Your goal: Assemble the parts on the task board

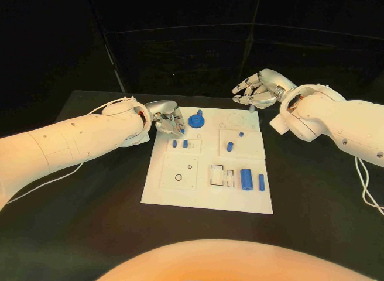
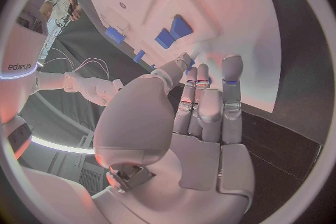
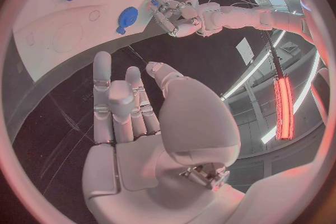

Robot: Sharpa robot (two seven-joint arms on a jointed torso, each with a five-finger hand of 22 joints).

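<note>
Black table (image 1: pixel 91 234) bears task board (image 1: pixel 209 196), blue parts (image 1: pixel 246 178).

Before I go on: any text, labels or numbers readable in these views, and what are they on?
"sharpa": on the robot's white body in the left wrist view, seen mirrored or turned.
Task board: outlines and recesses, no readable lettering.
Blue parts: no markings to read.

The left arm (image 1: pixel 65 143) reached in from the left side, and the left hand (image 1: pixel 164 119) was low, with its fingers (image 2: pixel 203 101) bent downward and close together. The right arm (image 1: pixel 344 126) came in from the right side. The right hand (image 1: pixel 258 88) was raised, its fingers (image 3: pixel 115 101) apart and holding nothing.
</note>
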